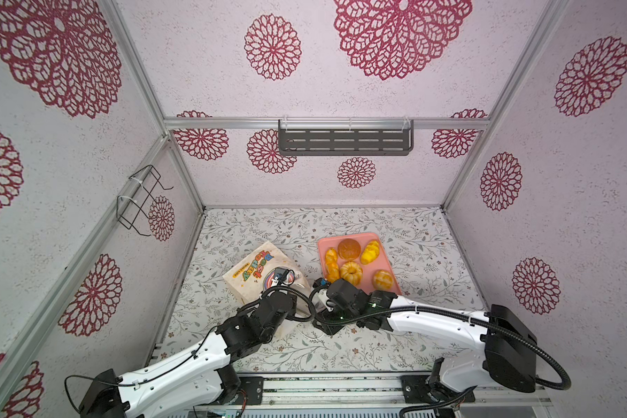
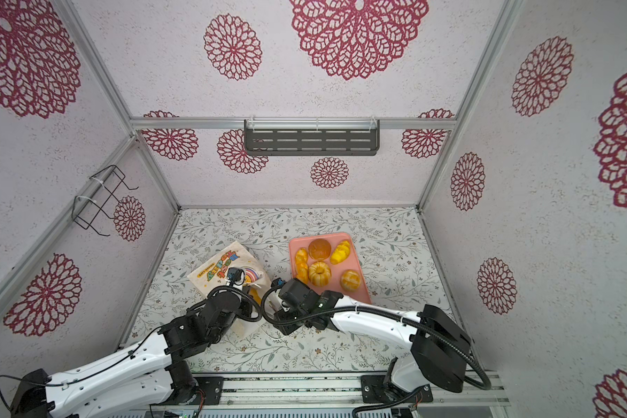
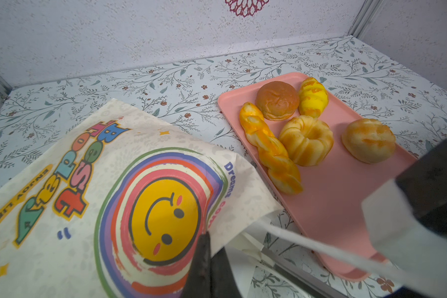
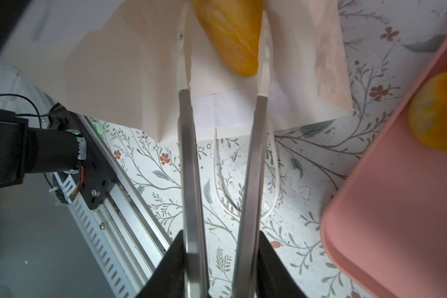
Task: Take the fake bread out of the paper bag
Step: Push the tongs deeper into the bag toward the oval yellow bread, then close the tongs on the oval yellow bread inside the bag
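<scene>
– Fake bread (image 1: pixel 351 272): where is it found?
– Five pieces are laid on the pink tray (image 1: pixel 385 263), right of centre on the table (image 1: pixel 261 224): a brown bun (image 3: pixel 277 100), a yellow roll (image 3: pixel 313 98), a braided stick (image 3: pixel 269 147), a ring cake (image 3: pixel 306 139) and a pale round bun (image 3: pixel 368 140). A long loaf (image 4: pixel 230 33) is seen inside the mouth of the paper bag (image 1: pixel 254 267). That bag is laid on its side left of the tray, mouth toward the near edge.
– How are the surface and the room described?
– The table is covered in a pale leaf-and-flower print. The walls (image 1: pixel 304 188) are pale, stamped with crimson rosettes and framed in aluminium. A dark slotted shelf (image 1: pixel 345 141) is fixed to the far wall, a black wire rack (image 1: pixel 142 201) to the left one.
– And the grippers?
– The left gripper (image 3: pixel 212 247) is pressed together on the bag's upper lip, which is held raised. The right gripper (image 4: pixel 223 15) has its long fingers set apart on either side of the loaf's tip; whether the loaf is pinched cannot be told. In both top views the bag's mouth is hidden under the left arm (image 1: pixel 181 365) and the right arm (image 1: pixel 435 318). A white cord handle (image 4: pixel 215 160) is spread on the table just outside the mouth.
</scene>
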`<action>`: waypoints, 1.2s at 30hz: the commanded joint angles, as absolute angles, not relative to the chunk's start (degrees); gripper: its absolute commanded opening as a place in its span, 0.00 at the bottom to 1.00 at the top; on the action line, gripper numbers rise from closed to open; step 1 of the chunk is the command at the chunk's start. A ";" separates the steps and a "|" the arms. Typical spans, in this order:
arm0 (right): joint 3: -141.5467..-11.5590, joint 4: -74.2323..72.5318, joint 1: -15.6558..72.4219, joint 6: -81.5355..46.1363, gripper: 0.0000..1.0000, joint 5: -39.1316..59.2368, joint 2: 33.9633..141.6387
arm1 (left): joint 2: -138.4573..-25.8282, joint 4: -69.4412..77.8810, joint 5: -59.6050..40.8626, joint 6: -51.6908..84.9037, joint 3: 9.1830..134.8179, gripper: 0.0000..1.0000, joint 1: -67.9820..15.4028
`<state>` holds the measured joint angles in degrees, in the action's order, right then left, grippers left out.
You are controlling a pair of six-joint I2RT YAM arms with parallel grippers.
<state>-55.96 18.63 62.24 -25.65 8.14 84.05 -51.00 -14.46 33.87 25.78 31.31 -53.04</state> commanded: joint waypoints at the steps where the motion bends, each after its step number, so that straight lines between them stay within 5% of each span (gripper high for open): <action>1: -59.03 21.19 61.61 -21.37 0.40 5.85 84.91 | -50.67 -14.36 33.84 27.03 30.58 0.00 -52.82; 13: -65.09 29.53 61.61 -19.25 0.40 -0.68 89.96 | -52.56 -13.50 33.48 26.28 31.05 0.00 -52.83; 22: -66.58 24.36 61.61 -18.90 0.40 3.28 92.99 | -52.74 -12.88 33.22 26.48 30.85 0.00 -52.82; 25: -67.56 24.13 61.86 -18.97 0.33 4.21 93.85 | -52.30 -13.35 33.63 26.46 31.03 0.00 -52.82; 31: -65.27 24.30 63.11 -20.73 0.00 5.75 90.26 | -52.93 -17.51 39.02 30.82 32.71 0.00 -52.83; 36: -59.10 23.82 64.98 -24.39 0.00 6.85 82.78 | -54.40 -20.45 43.07 32.32 34.21 0.00 -52.65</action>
<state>-60.42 24.51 63.83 -21.67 5.23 88.92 -53.98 -17.63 39.29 30.09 32.53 -53.08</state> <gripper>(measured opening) 0.302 0.045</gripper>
